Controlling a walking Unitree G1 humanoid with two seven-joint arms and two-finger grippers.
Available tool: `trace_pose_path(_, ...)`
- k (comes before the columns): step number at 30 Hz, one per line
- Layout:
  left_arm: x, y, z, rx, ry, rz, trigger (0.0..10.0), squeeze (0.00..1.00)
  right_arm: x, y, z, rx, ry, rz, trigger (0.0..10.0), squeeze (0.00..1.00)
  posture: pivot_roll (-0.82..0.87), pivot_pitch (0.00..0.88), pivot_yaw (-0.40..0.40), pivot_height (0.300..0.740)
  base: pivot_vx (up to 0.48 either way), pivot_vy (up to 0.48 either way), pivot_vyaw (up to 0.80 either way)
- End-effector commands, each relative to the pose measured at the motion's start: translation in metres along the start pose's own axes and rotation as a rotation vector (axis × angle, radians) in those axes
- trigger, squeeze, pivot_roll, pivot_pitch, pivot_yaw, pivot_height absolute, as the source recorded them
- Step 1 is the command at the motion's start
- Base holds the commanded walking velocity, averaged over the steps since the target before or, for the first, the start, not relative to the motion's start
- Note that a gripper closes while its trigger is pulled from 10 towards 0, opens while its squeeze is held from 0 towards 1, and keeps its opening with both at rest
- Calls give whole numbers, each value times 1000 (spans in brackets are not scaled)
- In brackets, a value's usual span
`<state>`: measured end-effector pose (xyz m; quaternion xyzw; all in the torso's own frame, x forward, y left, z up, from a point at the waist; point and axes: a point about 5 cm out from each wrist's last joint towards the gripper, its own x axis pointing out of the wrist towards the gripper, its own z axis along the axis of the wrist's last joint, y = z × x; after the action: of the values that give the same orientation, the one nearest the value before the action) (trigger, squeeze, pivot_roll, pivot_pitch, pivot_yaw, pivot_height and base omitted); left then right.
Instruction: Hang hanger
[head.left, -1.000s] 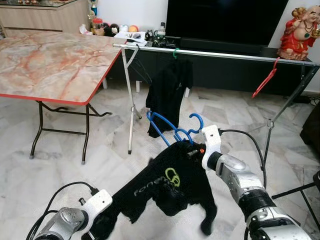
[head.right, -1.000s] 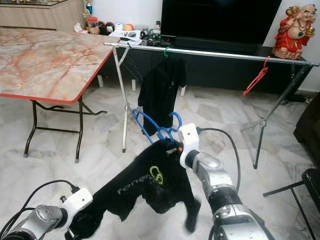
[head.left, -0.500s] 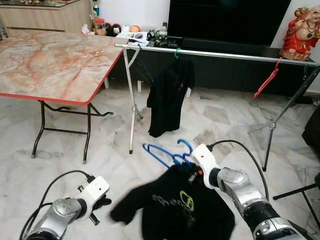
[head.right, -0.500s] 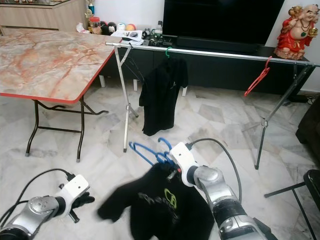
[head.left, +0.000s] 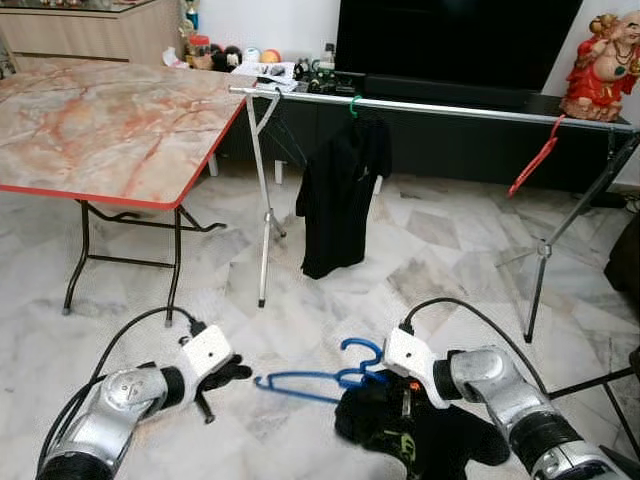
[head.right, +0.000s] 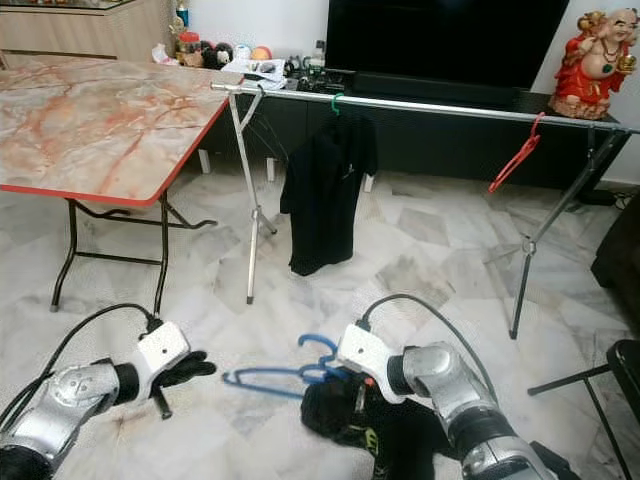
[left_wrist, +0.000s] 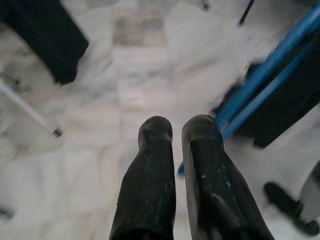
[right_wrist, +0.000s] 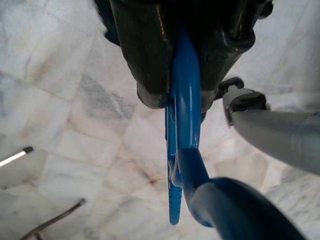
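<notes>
A blue hanger (head.left: 312, 383) is held well above the marble floor, its hook (head.left: 363, 349) pointing toward the rack. My right gripper (right_wrist: 185, 95) is shut on the hanger's neck, seen close in the right wrist view and low in the eye views (head.left: 387, 378). A black shirt with green print (head.left: 425, 432) hangs from the hanger under that gripper. My left gripper (head.left: 233, 372) hovers well above the floor to the left of the hanger, shut on nothing, with its fingers (left_wrist: 155, 150) nearly touching. The silver rack rail (head.left: 450, 108) runs across the back.
On the rail hang another black shirt (head.left: 340, 195) on a green hanger and a red hanger (head.left: 535, 160). The rack's legs (head.left: 262, 210) stand ahead. A marble-topped folding table (head.left: 100, 110) is at the left. A dark TV unit (head.left: 450, 45) sits behind the rack.
My right gripper has come down a little with the blue hanger. The black shirt left my left gripper and now hangs from the hanger. My left gripper moved forward.
</notes>
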<state>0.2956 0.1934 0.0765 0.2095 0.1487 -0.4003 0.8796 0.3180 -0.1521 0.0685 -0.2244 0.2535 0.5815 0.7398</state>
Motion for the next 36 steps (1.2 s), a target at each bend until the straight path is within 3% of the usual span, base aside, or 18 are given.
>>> trace_pose_path(1,-1,-3,4,-34,-32,-37,10000,0,-4,-4,8,-64,9,14,10000,0,138,26,-80,740,0,0,0)
trace_pose_path(4,-2,-10,6,-56,-37,-118,10000,0,-2,-4,8,-80,23,19,10000,0,139,26,-81,740,0,0,0)
trace_pose_path(5,-3,-13,8,-65,-45,-149,10000,220,-1,-4,8,-83,27,19,10000,0,139,26,-81,740,0,0,0)
trace_pose_path(6,-3,-15,9,-72,-51,-169,10000,220,0,-4,8,-85,28,22,10000,0,139,26,-81,740,0,0,0)
trace_pose_path(7,-3,-15,11,-84,-58,-175,10000,769,0,-4,8,-86,29,26,10000,0,141,23,-83,740,0,0,0)
trace_pose_path(8,-4,-17,13,-103,-71,-196,10000,1000,0,-3,9,-89,28,39,10000,0,141,23,-83,740,0,0,0)
trace_pose_path(15,-1,-30,23,-94,-65,-332,10000,1000,8,2,17,-135,27,128,10000,0,144,14,-88,740,0,0,0)
trace_pose_path(32,8,-37,21,-85,9,-357,10000,1000,23,9,25,-199,53,214,10000,0,153,0,-89,740,0,0,0)
trace_pose_path(34,9,-38,22,-88,8,-365,10000,55,24,9,27,-204,56,213,10000,0,155,0,-90,740,0,0,0)
trace_pose_path(36,9,-39,24,-87,10,-375,10000,0,26,8,29,-218,56,208,10000,0,156,0,-90,740,0,0,0)
